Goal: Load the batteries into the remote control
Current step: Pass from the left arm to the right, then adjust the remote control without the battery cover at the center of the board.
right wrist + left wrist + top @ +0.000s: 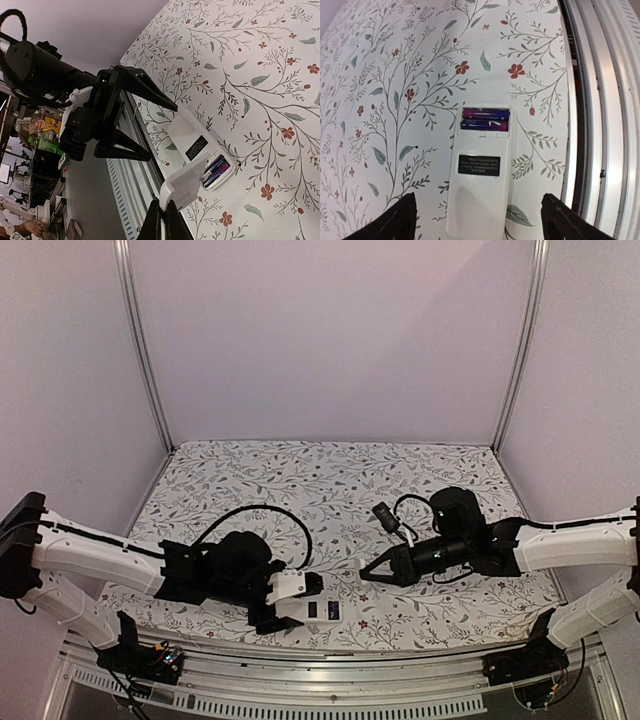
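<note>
The remote control (479,190) lies back-up on the floral cloth near the table's front edge, its battery bay open. The two batteries (485,120), dark with a purple sheen, lie side by side in the bay. My left gripper (477,202) is open, one finger on each side of the remote's lower end and neither touching it. My right gripper (162,206) is shut on the white battery cover (186,186) and holds it tilted high above the table, to the right of the bay. In the top view the remote (323,611) lies between the left gripper (298,604) and the right gripper (370,572).
A metal rail (600,125) runs along the table's front edge, right beside the remote. A small black part on a cable (385,514) is the right gripper's wrist camera. Pale walls and metal posts close in the back and sides.
</note>
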{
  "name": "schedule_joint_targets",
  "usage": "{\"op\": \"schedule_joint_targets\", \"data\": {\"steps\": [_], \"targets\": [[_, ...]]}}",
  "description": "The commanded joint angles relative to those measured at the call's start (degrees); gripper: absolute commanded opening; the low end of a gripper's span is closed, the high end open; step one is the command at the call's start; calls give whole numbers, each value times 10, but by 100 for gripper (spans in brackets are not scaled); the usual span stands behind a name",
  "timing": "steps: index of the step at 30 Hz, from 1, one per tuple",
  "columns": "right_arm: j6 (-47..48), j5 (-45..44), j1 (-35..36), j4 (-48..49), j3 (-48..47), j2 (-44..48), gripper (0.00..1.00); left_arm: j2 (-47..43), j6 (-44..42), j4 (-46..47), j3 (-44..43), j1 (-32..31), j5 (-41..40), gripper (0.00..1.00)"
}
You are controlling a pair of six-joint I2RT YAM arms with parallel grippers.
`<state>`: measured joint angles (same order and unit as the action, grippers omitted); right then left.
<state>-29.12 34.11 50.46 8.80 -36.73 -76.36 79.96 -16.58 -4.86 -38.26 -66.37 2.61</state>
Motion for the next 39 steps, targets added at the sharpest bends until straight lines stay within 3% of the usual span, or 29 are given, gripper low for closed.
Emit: {"op": "schedule_joint_targets", "data": {"steps": [1, 10, 17, 23, 28, 33, 39], "targets": [[-15, 15, -3, -9, 0, -12, 0, -10, -50, 39, 40, -10, -22, 88], [-13, 3, -3, -10, 6, -8, 0, 89, -60, 2, -2, -12, -15, 92], [-9, -1, -3, -10, 10, -1, 0, 125, -40, 26, -12, -1, -21, 92], [-3, -14, -3, -24, 5, 5, 0, 127, -12, 6, -22, 3, 21, 82], [5, -19, -3, -48, -7, 7, 0, 123, 7, -18, -50, 44, 72, 81], [9, -26, -3, -55, -8, 18, 0, 160, -6, -68, -78, 53, 71, 80], [14, -31, -3, -62, -8, 24, 0, 195, -4, -120, -103, 53, 79, 71]]}}
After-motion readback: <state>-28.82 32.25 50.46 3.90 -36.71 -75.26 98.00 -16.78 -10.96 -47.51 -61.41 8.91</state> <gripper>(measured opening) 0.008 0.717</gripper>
